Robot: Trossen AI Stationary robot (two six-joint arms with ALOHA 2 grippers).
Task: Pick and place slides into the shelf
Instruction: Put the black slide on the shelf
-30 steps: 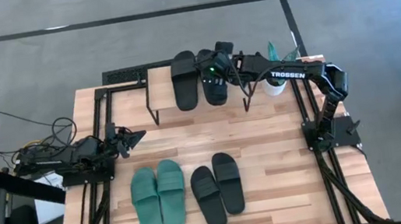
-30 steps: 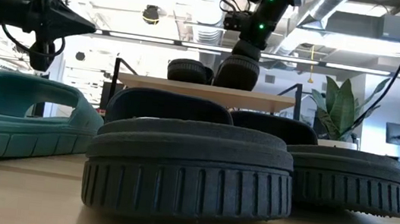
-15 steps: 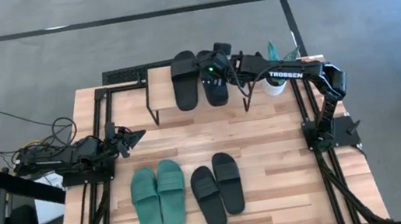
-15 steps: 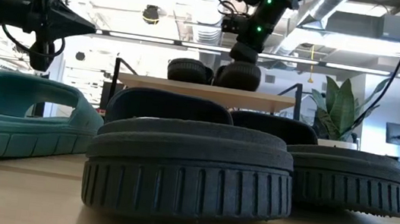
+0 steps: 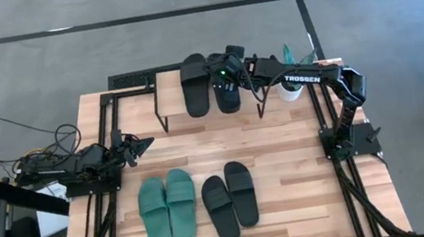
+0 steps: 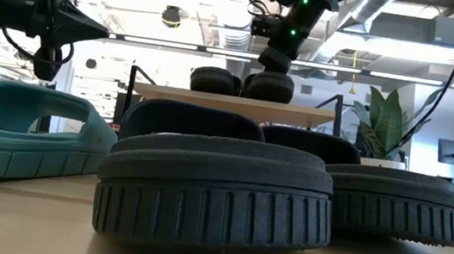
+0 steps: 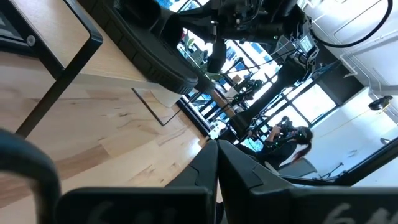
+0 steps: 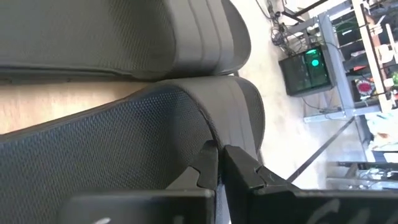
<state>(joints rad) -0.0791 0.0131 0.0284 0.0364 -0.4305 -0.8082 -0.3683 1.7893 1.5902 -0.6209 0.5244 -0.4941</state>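
Two black slides lie side by side on the shelf (image 5: pixel 171 93), whose light plank (image 6: pixel 230 104) shows in the low view. One slide (image 5: pixel 195 83) rests free on its sole. My right gripper (image 5: pixel 221 74) is down on the other (image 5: pixel 229 98), shut on it. A dark green pair (image 5: pixel 168 210) and a black pair (image 5: pixel 230 199) lie flat near the table's near edge. My left gripper (image 5: pixel 147 142) hovers shut over the table's left side, touching nothing. My right gripper (image 8: pixel 219 152) has the black slide by its wide strap (image 8: pixel 239 124), pinched between the shut fingers. It comes from above and from the table's right, slanting down. The slide (image 6: pixel 271 86) lies flat on the shelf plank, beside the other one (image 6: pixel 214 79).
A potted plant (image 5: pixel 297 82) stands just right of the shelf, under my right arm. Black frame rails run along the table's left and right sides. Bare wood lies between the shelf and the two pairs on the table.
My right gripper has lowered the black slide: a second ago it stood tipped, with one end on the shelf plank; now it lies flat next to the other slide. The gripper sank slightly with it and stayed shut.
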